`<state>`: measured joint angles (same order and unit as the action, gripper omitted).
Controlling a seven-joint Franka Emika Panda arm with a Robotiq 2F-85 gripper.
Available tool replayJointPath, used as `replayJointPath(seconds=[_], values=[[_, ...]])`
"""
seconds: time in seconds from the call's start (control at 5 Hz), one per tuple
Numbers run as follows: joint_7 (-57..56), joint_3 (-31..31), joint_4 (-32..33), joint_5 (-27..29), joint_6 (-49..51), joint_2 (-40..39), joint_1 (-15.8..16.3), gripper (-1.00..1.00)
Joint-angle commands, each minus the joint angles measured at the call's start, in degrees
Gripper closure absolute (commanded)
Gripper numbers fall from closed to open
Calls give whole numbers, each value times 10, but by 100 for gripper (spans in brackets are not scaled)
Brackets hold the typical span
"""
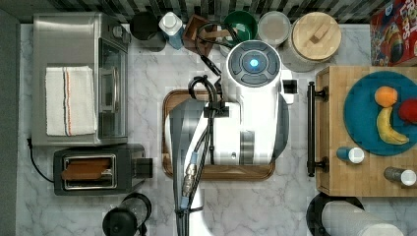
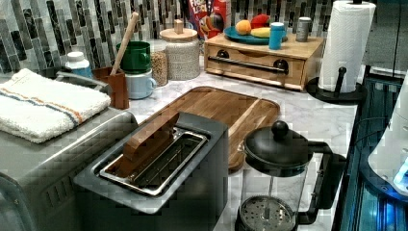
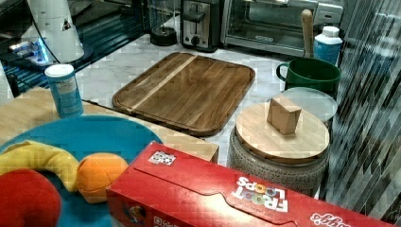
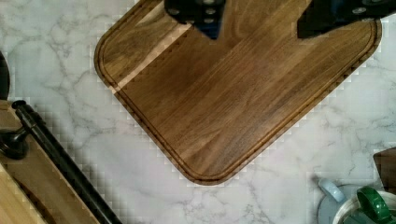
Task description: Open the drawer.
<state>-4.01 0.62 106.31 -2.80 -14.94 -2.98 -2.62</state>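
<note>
The drawer point(image 2: 253, 73) is a light wood front under the butcher-block cabinet top point(image 1: 334, 123), sitting flush and shut. Its long black bar handle point(image 1: 311, 129) faces the dark wooden tray point(image 1: 172, 101). In the left view the handle point(image 2: 250, 64) runs across the drawer front. My arm point(image 1: 251, 98) hangs over the tray, to the top view's left of the handle. In the wrist view my gripper point(image 4: 261, 21) is open, its black fingers point(image 4: 201, 11) spread above the tray point(image 4: 224, 102) with nothing between them. The handle point(image 4: 60, 158) lies off to one side, apart from the fingers.
A blue plate point(image 1: 361, 113) of fruit and two shakers sit on the cabinet. A paper towel roll point(image 2: 344, 45) stands beside it. Jars and mugs point(image 1: 314, 37) line the back wall. Toaster oven point(image 1: 78, 78), toaster point(image 1: 98, 169) and French press point(image 2: 276, 178) stand across the tray.
</note>
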Motion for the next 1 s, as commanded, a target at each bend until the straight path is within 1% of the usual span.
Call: replayJointPath(seconds=[0.2, 0.4, 0.6, 0.8, 1.0], values=[[-1, 2, 0, -3, -1, 0, 0, -100], [-28, 8, 39, 5, -39, 17, -13, -100], [-89, -8, 77, 14, -66, 29, -14, -100], [-177, -16, 84, 1, -62, 30, -23, -100], [-269, -34, 85, -24, -56, 25, -23, -100]])
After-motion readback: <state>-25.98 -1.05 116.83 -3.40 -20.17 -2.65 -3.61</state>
